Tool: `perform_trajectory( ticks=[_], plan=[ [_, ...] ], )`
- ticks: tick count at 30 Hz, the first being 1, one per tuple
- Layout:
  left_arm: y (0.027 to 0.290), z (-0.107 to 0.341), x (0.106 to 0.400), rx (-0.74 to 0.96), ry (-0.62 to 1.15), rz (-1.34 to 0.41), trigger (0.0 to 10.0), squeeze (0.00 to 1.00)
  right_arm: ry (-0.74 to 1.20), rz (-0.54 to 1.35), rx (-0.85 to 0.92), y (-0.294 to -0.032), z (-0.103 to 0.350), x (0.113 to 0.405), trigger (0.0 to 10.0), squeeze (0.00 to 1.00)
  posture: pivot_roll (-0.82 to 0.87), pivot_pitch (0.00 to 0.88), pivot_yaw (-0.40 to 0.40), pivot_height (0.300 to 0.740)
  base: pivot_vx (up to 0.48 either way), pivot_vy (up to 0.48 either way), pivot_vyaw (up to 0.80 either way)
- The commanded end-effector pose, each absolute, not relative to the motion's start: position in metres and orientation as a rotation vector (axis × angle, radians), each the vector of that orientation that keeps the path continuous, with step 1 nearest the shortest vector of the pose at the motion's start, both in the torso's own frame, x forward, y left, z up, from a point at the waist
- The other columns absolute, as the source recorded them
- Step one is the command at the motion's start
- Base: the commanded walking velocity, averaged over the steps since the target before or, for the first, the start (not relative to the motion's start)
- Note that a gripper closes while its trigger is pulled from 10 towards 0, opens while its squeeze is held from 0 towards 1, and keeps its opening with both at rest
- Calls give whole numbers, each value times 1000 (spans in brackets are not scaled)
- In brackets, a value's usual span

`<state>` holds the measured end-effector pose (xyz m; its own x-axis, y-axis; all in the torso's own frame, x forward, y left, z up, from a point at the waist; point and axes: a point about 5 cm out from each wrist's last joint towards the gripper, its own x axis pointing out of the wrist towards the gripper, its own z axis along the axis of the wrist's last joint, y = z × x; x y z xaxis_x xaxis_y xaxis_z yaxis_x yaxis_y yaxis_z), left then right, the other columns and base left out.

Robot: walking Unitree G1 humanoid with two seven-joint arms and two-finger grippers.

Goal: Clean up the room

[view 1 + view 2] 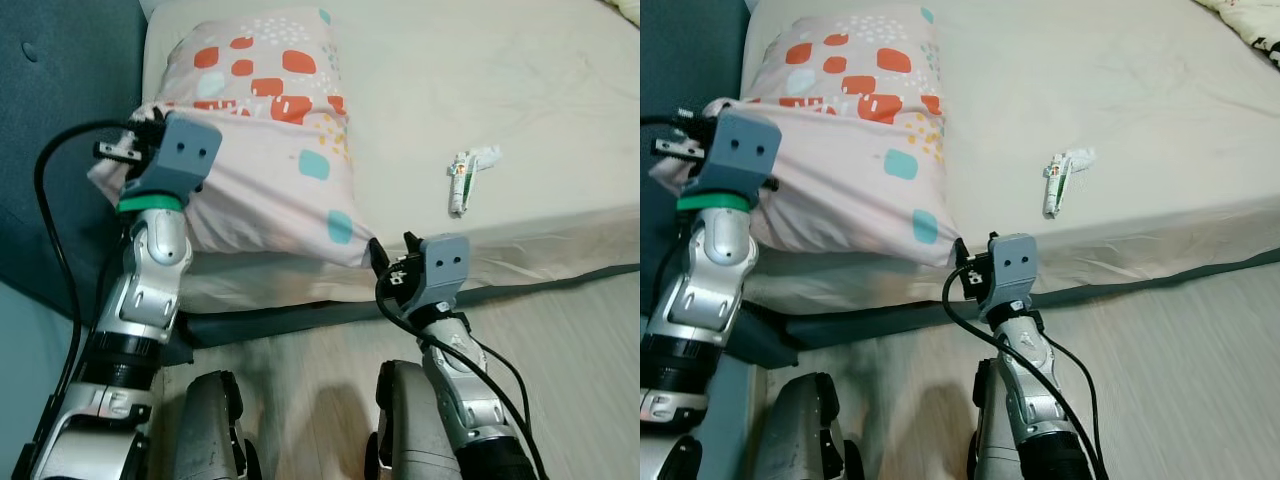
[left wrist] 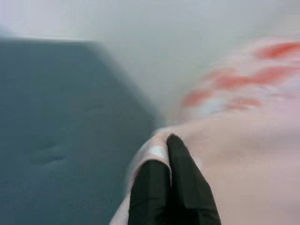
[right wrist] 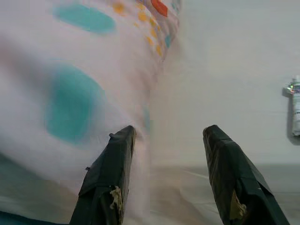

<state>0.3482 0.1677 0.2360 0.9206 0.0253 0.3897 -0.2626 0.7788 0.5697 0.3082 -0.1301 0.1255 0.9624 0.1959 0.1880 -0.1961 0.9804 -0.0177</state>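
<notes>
Bed with a pillow and a tube

A bed (image 1: 520,90) covered by a pale sheet is seen above a wooden floor (image 1: 570,360). A patterned pillow (image 1: 270,150) is laid at its left end, and a small tube (image 1: 462,182) is seen well apart, near the front edge.

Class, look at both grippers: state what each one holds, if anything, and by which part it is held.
The left gripper is shut on the pillow, pinching its corner nearest the blue headboard. The right gripper is open beside the pillow's other near corner, holding nothing.
</notes>
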Motion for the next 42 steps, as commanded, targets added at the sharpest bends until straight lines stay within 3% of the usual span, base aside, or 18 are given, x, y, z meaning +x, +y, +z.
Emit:
perform_trajectory(
  ticks=[1,2,5,8,9,13,18,19,20,21,28,29,30,33,42],
  plan=[
    [148,204,336,655,-239,-126,10000,0,-170,190,-2,-134,119,304,10000,0,-22,181,61,570,0,0,0],
    [148,204,336,655,-239,-126,10000,0,-170,190,-2,-134,119,304,10000,0,-22,181,61,570,0,0,0],
    [134,171,303,631,-81,-467,10000,0,-163,186,-1,-134,117,303,10000,0,-11,177,60,570,0,0,0],
    [132,164,295,638,-56,-523,10000,0,-163,194,1,-131,117,305,10000,0,-9,173,57,570,0,0,0],
    [134,162,295,634,-51,-515,10000,1000,-165,198,2,-130,117,306,10000,0,-6,170,56,570,0,0,0],
    [144,167,304,640,-78,-427,10000,1000,-171,206,3,-128,119,308,10000,0,-6,163,53,570,0,0,0],
    [176,210,309,543,-230,-282,10000,1000,-173,207,-2,-132,120,309,10000,0,4,158,51,570,0,0,0],
    [187,226,309,501,-293,-215,10000,725,-172,207,-4,-132,120,309,10000,0,6,159,51,570,0,0,0],
    [187,226,309,501,-293,-215,10000,725,-172,207,-4,-132,120,309,10000,0,6,159,51,570,0,0,0],
    [195,235,310,499,-315,-170,10000,0,-172,208,-4,-132,119,308,10000,0,10,158,52,570,0,0,0],
    [199,242,309,584,-290,-229,10000,0,-173,214,1,-128,119,309,10000,0,10,161,53,570,0,0,0],
    [196,232,302,650,-232,-352,10000,176,-173,215,2,-128,119,309,10000,0,11,163,52,570,0,0,0],
    [193,221,294,706,-176,-463,10000,1000,-174,215,2,-129,119,308,10000,0,16,165,53,570,0,0,0],
    [193,206,286,751,-82,-571,10000,1000,-171,212,0,-131,118,308,10000,0,18,167,53,570,0,0,0],
    [203,204,289,783,-65,-523,10000,1000,-169,210,3,-131,118,307,10000,0,22,170,49,570,0,0,0]
  ],
)
